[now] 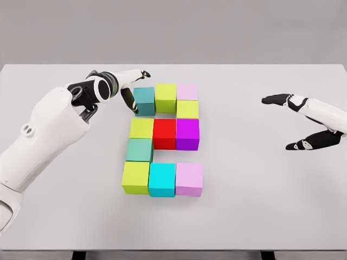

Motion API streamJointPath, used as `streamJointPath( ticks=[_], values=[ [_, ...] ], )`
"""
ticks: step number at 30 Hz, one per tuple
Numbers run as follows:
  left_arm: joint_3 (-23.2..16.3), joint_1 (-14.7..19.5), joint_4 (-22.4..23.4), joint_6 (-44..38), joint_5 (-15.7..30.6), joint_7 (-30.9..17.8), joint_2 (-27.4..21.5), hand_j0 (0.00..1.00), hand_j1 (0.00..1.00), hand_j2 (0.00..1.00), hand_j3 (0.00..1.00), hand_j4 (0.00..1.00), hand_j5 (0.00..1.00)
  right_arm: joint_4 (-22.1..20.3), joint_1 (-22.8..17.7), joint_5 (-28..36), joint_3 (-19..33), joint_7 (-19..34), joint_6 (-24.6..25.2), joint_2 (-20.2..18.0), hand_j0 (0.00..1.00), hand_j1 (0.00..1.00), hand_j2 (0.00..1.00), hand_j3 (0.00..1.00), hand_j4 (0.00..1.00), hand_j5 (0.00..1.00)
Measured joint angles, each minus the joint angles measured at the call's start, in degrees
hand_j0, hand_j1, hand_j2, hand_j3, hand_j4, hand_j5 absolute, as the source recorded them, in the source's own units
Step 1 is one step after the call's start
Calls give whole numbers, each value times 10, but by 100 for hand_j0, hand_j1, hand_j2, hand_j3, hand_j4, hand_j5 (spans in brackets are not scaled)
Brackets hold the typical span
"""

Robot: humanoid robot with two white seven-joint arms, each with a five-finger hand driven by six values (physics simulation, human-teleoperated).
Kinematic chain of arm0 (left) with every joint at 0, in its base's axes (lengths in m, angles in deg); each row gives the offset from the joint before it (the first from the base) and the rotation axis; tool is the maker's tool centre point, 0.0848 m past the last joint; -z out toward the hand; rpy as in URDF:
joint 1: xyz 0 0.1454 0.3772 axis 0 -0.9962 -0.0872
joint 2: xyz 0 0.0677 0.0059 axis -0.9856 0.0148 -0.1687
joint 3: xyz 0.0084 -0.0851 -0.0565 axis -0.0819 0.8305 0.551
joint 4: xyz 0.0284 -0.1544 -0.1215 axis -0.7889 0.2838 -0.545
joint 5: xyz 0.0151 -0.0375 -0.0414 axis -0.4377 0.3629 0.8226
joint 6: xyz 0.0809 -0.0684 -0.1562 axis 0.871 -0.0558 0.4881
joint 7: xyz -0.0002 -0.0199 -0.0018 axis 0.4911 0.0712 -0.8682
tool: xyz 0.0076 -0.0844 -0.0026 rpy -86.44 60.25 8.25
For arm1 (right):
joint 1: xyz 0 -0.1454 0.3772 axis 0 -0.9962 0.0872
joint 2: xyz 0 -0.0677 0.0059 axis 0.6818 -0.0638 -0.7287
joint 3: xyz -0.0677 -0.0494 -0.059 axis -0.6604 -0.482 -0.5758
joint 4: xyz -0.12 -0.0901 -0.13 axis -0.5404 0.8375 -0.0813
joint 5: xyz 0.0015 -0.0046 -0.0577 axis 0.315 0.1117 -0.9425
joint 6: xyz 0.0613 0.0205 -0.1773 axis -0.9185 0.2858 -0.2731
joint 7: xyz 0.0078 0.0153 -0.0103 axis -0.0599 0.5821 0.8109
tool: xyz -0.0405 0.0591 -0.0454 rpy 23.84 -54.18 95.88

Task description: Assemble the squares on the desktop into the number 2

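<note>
1. Nudging the teal cube is the live step; it sits at the left hand's fingertips, top-left of the 2, slightly skewed beside the green cube.
2. Left hand: thumb against the cube's left face, fingers above; a real grip can't be confirmed.
3. Risk: pushing too hard shoves the green cube and pink cube beyond it, breaking the top row.
4. Risk: fingers retracting drag the cube askew.
5. Right hand open, holding nothing, well apart.
</note>
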Motion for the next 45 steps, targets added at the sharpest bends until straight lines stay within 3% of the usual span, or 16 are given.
streamJointPath(
  ticks=[13,27,45],
  values=[
    [4,4,9,0,-9,0,7,100,100,100,100,100,100,-1,0,0,0,0,0,3,100,100,100,100,100,100],
    [7,9,42,0,-22,0,29,100,100,100,100,100,100,-17,24,-45,-4,0,0,59,100,100,100,100,100,100],
    [7,12,46,0,-30,0,32,100,100,100,100,100,100,-17,25,-51,-2,0,0,63,100,100,100,100,100,100]
  ],
)
